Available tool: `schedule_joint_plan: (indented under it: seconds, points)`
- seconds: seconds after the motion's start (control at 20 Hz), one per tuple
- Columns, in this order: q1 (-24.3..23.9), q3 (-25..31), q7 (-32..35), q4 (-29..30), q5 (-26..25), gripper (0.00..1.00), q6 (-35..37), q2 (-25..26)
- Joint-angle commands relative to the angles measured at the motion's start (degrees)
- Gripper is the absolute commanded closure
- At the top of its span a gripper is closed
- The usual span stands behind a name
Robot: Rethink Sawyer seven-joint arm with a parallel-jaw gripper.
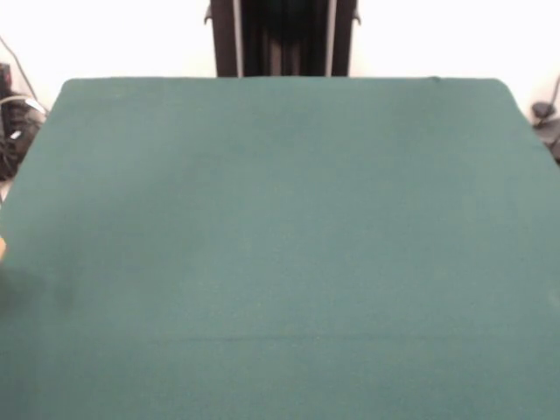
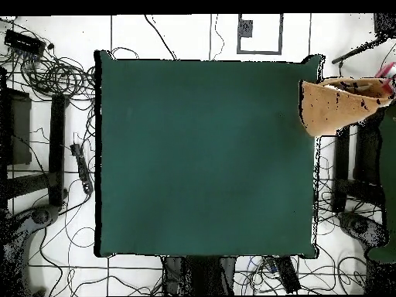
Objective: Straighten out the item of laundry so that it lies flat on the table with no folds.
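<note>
The item of laundry [image 2: 334,108], a tan-orange towel, is held up at the far right of the overhead view. It overlaps the top right corner of the table [image 2: 201,155] and lies mostly beyond the table's edge. In the front view only a thin orange sliver [image 1: 2,249] shows at the left edge, beside the dark green table [image 1: 280,219]. Neither view shows the arm or the gripper.
Part of another dark green surface shows at the right edge of the overhead view, just below the towel. The robot's pedestal [image 1: 282,39] stands behind the table's far side. Cables [image 2: 54,77] lie on the floor around the table.
</note>
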State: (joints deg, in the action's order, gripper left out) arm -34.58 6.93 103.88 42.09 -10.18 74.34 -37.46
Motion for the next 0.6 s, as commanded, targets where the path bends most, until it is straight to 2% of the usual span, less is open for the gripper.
schedule_joint_plan:
  seconds: [0.05,0.6]
  points:
    - [4.14,-0.07,14.32,5.07,2.96,1.0,4.59,2.17]
    - [7.85,-2.92,23.82,8.25,5.36,1.0,-1.36,2.81]
